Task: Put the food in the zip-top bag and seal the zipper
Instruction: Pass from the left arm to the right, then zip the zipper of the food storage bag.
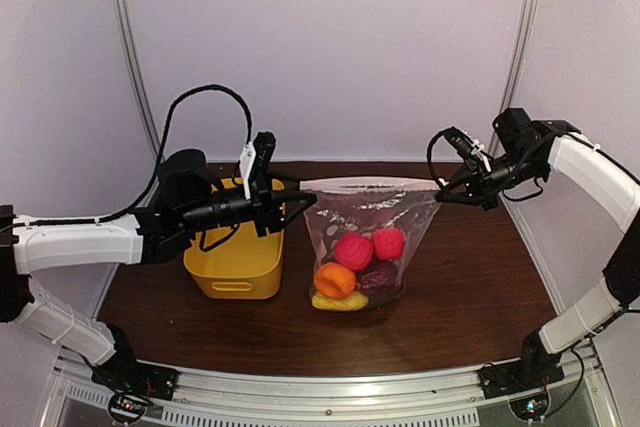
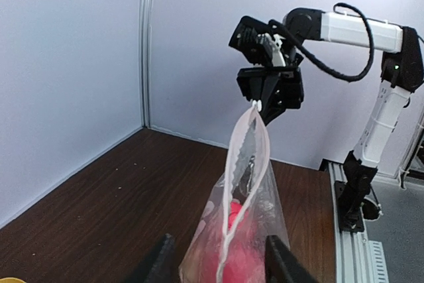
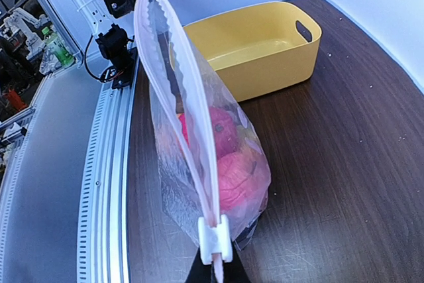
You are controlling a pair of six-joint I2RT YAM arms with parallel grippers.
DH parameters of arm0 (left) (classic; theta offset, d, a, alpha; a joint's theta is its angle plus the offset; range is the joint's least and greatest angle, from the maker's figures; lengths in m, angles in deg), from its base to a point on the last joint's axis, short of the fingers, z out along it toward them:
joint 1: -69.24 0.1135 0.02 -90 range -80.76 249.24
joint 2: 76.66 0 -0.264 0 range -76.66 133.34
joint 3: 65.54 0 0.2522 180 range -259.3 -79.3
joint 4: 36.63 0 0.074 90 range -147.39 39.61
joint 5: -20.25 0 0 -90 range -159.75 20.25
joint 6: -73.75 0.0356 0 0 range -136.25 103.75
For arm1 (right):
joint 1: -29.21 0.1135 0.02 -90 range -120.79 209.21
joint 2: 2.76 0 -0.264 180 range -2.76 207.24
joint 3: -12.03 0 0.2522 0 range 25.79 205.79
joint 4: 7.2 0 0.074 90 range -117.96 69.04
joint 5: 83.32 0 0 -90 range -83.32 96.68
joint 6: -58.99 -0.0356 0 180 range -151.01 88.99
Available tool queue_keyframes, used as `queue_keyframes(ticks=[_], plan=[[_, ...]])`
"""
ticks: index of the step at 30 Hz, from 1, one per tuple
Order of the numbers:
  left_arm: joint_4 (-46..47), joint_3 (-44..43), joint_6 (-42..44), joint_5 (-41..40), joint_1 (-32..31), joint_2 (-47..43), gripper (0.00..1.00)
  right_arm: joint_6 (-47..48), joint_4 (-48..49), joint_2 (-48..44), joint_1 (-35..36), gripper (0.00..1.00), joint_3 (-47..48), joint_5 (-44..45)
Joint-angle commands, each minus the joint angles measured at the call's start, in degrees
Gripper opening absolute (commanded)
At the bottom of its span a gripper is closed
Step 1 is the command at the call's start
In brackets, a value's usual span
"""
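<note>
Step, overhead view: food (image 1: 352,252) (two red pieces, one orange, one dark purple, one yellow) lay heaped at the bottom of the zip-top bag (image 1: 365,217), so loading looked finished and sealing the zipper (image 1: 370,184) appeared to be the job in hand.
Bag, overhead view: it rested at centre frame on the table (image 1: 470,277), just right of the yellow basket (image 1: 235,262), with its top edge stretched between the two arms.
Claws, overhead view: the left claw (image 1: 296,199) sat at the bag's upper left corner and the right claw (image 1: 440,192) met the upper right corner. Neither claw's spread could be judged from this height.
Left claw, left wrist view: its fingers (image 2: 162,260) stood apart at the lower edge of the frame, with the bag's near end between them, and pinched nothing.
Zipper, left wrist view: the strip (image 2: 233,164) climbed from lower centre to the right claw (image 2: 265,101) at upper centre. Its two sides bowed apart in a narrow loop and were not yet sealed.
Right claw, right wrist view: it was clamped tight at bottom centre (image 3: 212,275) on the white tab (image 3: 215,240) at the zipper's end, holding that corner of the bag up.
Bag, right wrist view: the mouth edge (image 3: 175,77) ran away toward the top left and gaped along its upper stretch. Red food (image 3: 232,173) filled the belly at mid-frame, and the basket (image 3: 265,51) sat beyond at upper right.
Next move: it likely called for the left claw to close on the strip at its own end and press the two sides together along the length, while the right claw held the line taut.
</note>
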Motion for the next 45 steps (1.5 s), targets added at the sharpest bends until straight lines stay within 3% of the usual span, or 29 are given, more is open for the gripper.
queue_keyframes(ticks=[1, 6, 11, 17, 25, 31, 38, 45], plan=[[-8.21, -6.92, 2.24, -4.95, 0.11, -3.80, 0.58, -7.47, 4.40, -8.06, 2.24, 0.00, 2.39, 5.16], [-15.14, -21.29, -1.18, 1.17, -3.58, 3.63, 0.65, -16.02, 11.76, -15.10, 9.80, 0.00, 1.61, 13.89], [-26.61, -37.92, -0.65, 1.00, -6.97, 15.40, 0.66, -16.85, 8.73, -13.78, 14.47, 0.00, 5.26, 17.36], [-34.68, -49.20, 3.21, 5.59, -9.55, 25.01, 0.61, -17.67, 7.69, -13.32, 17.45, 0.00, 5.78, 20.55], [-35.11, -55.27, 6.03, 8.26, -11.17, 30.95, 0.62, -15.30, -0.60, -11.23, 20.48, 0.00, 11.09, 27.01], [-37.49, -57.68, 9.69, 8.16, -11.49, 28.62, 0.61, -11.40, -11.06, -7.76, 21.28, 0.00, 22.19, 30.07], [-41.47, -56.89, 17.58, 2.02, -11.47, 24.83, 0.66, -7.48, -15.44, -1.47, 21.52, 0.00, 30.87, 30.02], [-46.23, -64.17, 15.49, 2.77, -11.50, 30.83, 0.65, -8.98, -14.25, 1.97, 22.94, 0.00, 32.72, 29.62]])
